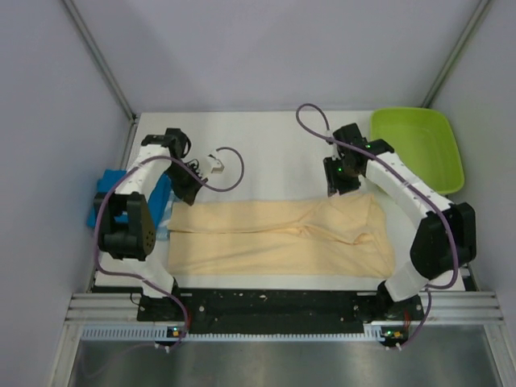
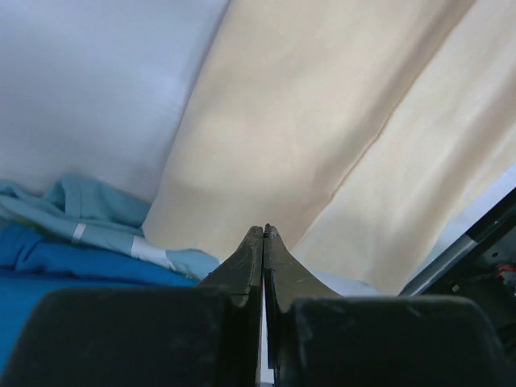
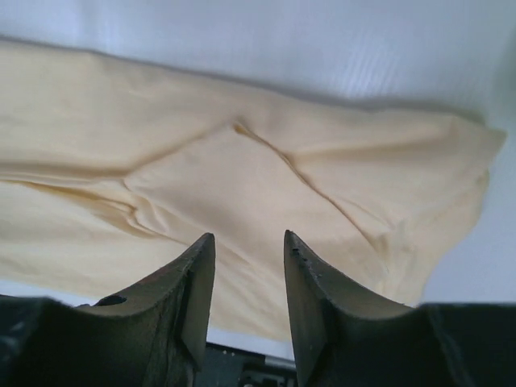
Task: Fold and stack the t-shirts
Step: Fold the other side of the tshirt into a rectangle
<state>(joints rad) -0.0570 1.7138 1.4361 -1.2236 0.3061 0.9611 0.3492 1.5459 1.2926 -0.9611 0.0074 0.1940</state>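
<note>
The pale peach-cream t-shirt (image 1: pixel 282 238) lies as a long flat band across the middle of the table, with creases toward its right end. The bright blue t-shirt (image 1: pixel 161 201) lies folded at the table's left edge, partly hidden behind my left arm. My left gripper (image 1: pixel 192 193) hovers at the peach shirt's far left corner. Its jaws are shut with nothing between them, just over the peach cloth (image 2: pixel 322 121) and next to the blue shirt (image 2: pixel 56 270). My right gripper (image 1: pixel 343 184) is at the shirt's far right edge, open above the cloth (image 3: pixel 242 161).
A lime-green plastic tray (image 1: pixel 439 165) stands at the back right corner. Walls close in the table on the left, back and right. The black rail (image 1: pixel 274 302) with both arm bases runs along the near edge. Purple cables loop from each wrist.
</note>
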